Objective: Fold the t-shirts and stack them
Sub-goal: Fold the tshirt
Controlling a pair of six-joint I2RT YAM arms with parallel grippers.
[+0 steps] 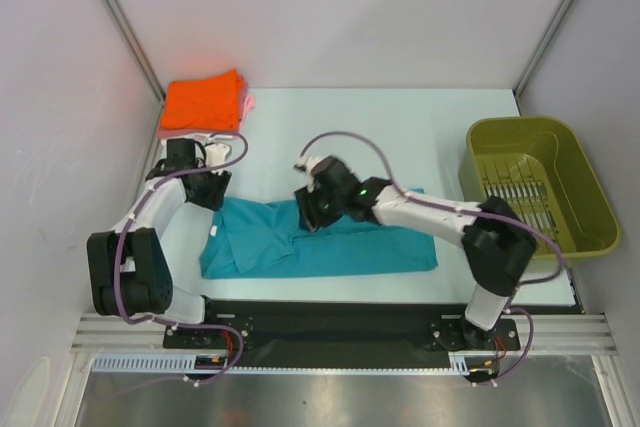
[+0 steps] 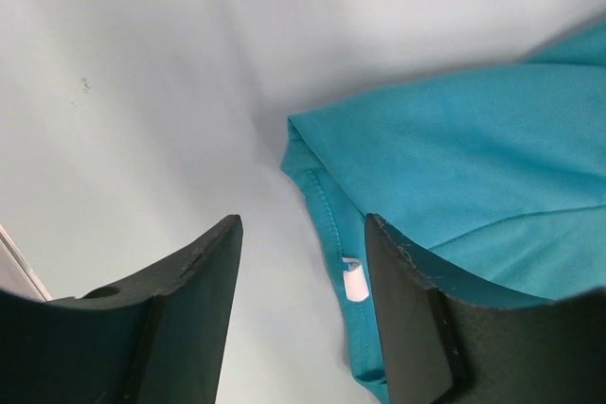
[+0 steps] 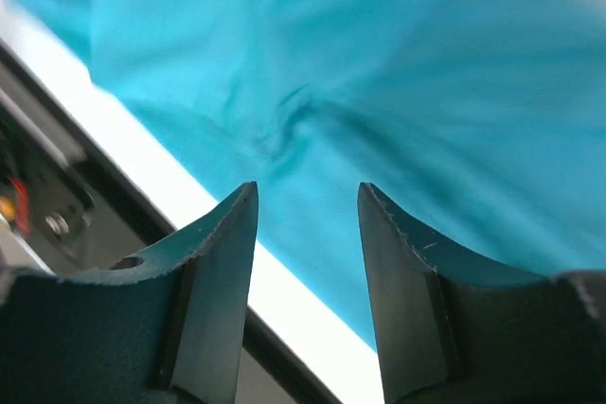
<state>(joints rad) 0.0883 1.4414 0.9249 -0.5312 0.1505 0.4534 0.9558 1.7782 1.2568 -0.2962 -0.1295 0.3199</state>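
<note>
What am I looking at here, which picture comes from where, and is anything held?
Two robot arms are bolted at the near edge of a table. The wide picture comes from a fixed camera above; the other two from a camera on each wrist, its own fingers in view. On the table lie a teal t-shirt, a folded orange t-shirt far left with pink cloth under it, and an olive basket at right. The left gripper and right gripper are open at the teal t-shirt, holding nothing.

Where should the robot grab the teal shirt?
Best guess: the left edge of the shirt, beside the open left gripper. It lies flat on the table, so come down from above and pinch the folded edge.
</note>
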